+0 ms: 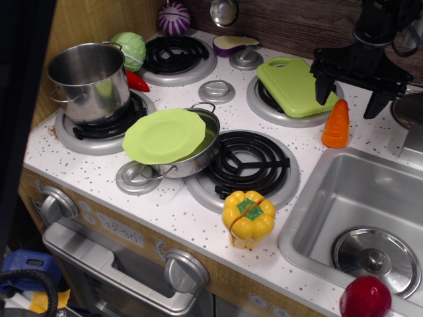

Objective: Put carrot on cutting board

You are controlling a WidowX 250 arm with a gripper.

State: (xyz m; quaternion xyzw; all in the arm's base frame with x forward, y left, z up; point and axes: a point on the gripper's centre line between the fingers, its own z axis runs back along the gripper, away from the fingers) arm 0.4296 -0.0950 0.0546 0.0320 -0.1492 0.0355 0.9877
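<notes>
- The carrot (336,124) stands upright on the counter, just beside the cutting board (293,86), not yet on it.
- The gripper (351,98) hovers above it, jaws spread, holding nothing.
- Step in hand: the reach; next, lower around the carrot and close.

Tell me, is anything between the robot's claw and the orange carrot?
No. In this one view the open gripper hangs just above the upright carrot, with only bare gap between them.

I saw a white speckled counter (165,211) beneath a dark wood-plank back wall (291,23), with a tan wooden side panel (73,23) at left.
</notes>
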